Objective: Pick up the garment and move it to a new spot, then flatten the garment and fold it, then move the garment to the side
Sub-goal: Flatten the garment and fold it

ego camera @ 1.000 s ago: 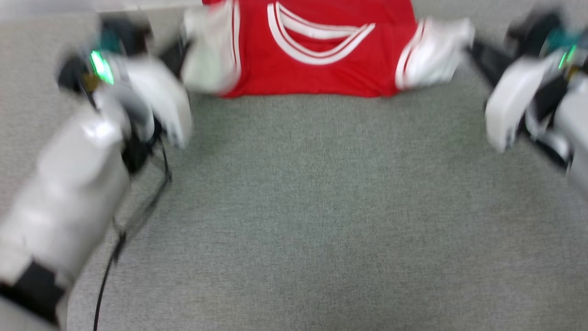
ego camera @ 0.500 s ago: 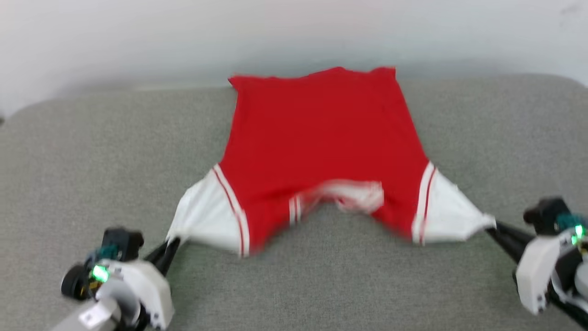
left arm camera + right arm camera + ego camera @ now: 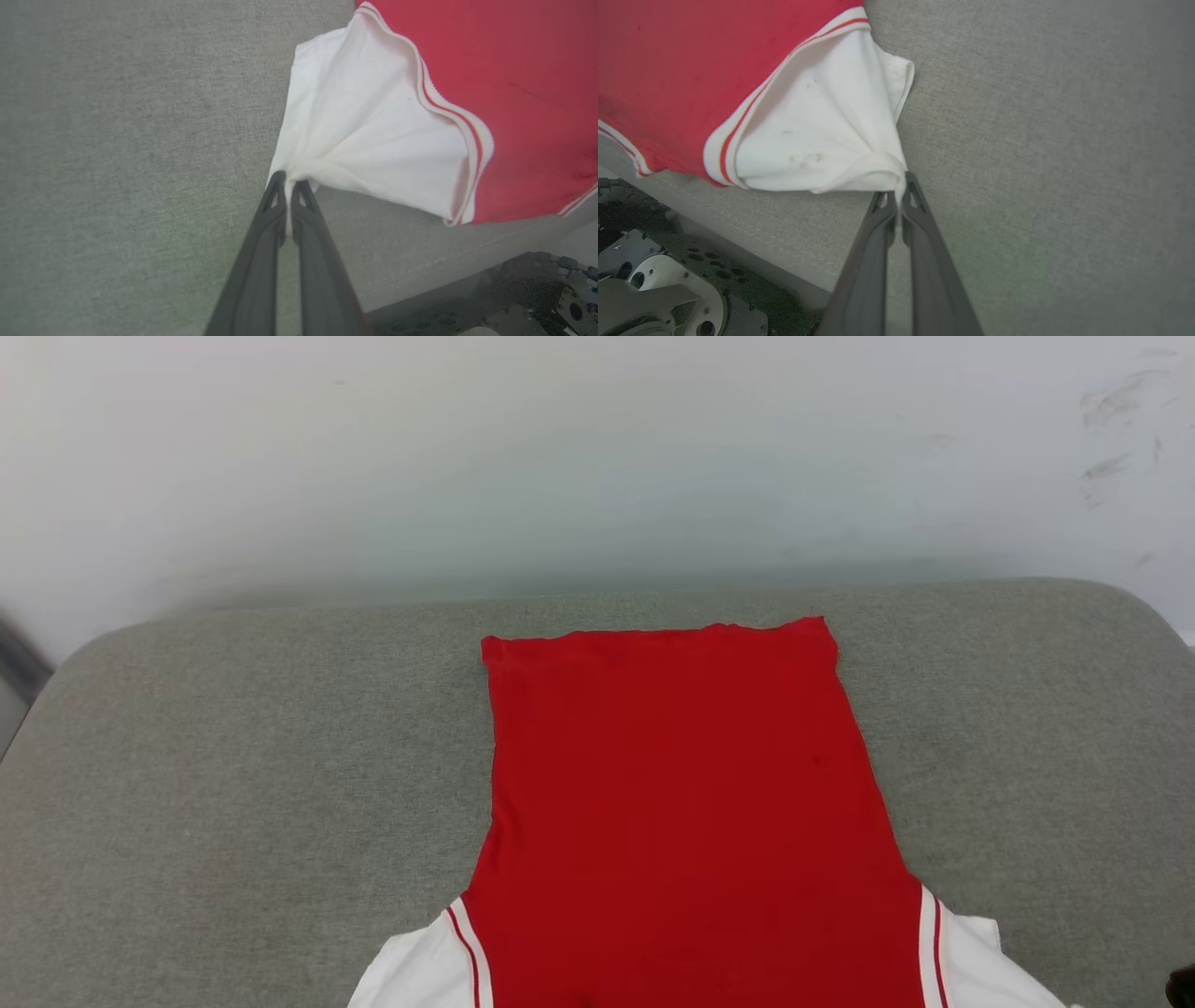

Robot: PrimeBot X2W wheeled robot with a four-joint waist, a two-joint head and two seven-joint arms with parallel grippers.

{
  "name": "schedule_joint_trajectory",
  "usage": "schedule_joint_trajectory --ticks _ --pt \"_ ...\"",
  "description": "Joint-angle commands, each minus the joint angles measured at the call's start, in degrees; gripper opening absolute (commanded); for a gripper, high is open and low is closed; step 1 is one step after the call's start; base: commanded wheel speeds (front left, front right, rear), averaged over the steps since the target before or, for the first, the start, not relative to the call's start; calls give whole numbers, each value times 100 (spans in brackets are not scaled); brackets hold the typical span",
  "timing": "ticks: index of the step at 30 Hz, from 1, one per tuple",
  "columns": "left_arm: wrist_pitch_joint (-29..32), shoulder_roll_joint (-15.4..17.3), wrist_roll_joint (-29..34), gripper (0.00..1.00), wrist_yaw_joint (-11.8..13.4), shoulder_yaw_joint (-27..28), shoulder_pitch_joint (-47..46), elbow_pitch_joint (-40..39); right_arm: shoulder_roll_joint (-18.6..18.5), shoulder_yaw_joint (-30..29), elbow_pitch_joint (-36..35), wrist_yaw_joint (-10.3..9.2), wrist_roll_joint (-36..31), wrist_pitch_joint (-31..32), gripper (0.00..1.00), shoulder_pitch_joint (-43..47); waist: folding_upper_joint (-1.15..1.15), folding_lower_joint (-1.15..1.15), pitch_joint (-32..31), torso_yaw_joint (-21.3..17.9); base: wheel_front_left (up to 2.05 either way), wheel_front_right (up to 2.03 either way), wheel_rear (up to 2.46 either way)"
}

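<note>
Nearest, just above the robot base [image 3: 654,289] and the front seam of the grey cushion [image 3: 233,756]: left gripper [image 3: 289,179] clenched on the bunched tip of the white left sleeve [image 3: 364,126], right gripper [image 3: 900,186] clamped likewise on the right sleeve [image 3: 822,126], both sleeves drawn into taut fans. Between them, the garment [image 3: 681,821], plain red side up with no print in sight, spread flat down the middle of the cushion, collar end close to the front seam.

Pulled nearer than half a second ago: hem [image 3: 653,633] then reaching the cushion's far edge, now lying clear of it. Head camera tilted up meanwhile. Judged as the relocating drag all but done and flattening well under way. Folding and setting aside not yet begun.

Little room left for pulling nearer, with sleeves and collar already at the front seam. Wide bare cushion to either side for laying out the sleeves and for the final move. A narrower strip beyond the hem, then the pale wall [image 3: 560,457].
</note>
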Motion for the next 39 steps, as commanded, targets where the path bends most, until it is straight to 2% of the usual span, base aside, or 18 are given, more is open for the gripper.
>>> schedule_joint_trajectory --ticks 1,6,7,8,9,16,17,20,23,26,29,35,39 --pt "19 170 -38 0 174 8 218 -190 -136 -149 -137 -8 59 136 0 343 0 2 -14 27 0 0 0" --pt "86 227 -9 0 396 -64 410 -527 -160 -509 -379 -9 37 628 0 852 0 2 -13 54 0 0 0" --pt "92 226 10 0 422 -73 393 -570 -125 -568 -427 -9 11 735 3 912 0 2 -6 61 0 0 0" --pt "99 218 25 0 439 -73 365 -612 -99 -674 -474 -9 3 849 41 943 0 2 3 64 0 0 0" --pt "111 210 50 0 457 -83 331 -656 -70 -785 -542 -9 34 965 100 944 0 2 13 64 0 0 0" --pt "14 145 265 0 634 -29 104 -983 -255 -2048 -1469 -6 -205 1364 100 315 0 2 166 139 0 0 0" --pt "14 145 265 0 634 -29 104 -983 -255 -2048 -1469 -6 -205 1364 100 315 0 2 166 139 0 0 0" --pt "-6 137 426 0 697 -1 -72 -1173 -383 -2764 -1831 -6 -521 1553 100 -172 0 2 368 270 0 0 0" --pt "25 151 652 0 742 2 -326 -1350 -331 -3379 -2022 -6 -907 1942 100 -803 0 2 677 467 0 0 0" --pt "78 102 891 0 757 -16 -627 -1510 -199 -3705 -2033 -7 -1143 2617 100 -1514 0 2 1054 690 0 0 0" --pt "86 10 1092 0 767 -8 -920 -1636 -47 -3721 -1839 -7 -1297 3560 100 -2293 0 2 1474 900 0 0 0" --pt "58 -218 1436 0 808 -25 -1394 -1820 495 -3429 -918 -5 -1358 5805 100 -3683 0 2 2244 1251 0 0 0" --pt "86 -342 1625 0 830 -40 -1664 -1909 936 -3449 -268 -6 -1520 6737 100 -4273 0 2 2656 1408 0 0 0"
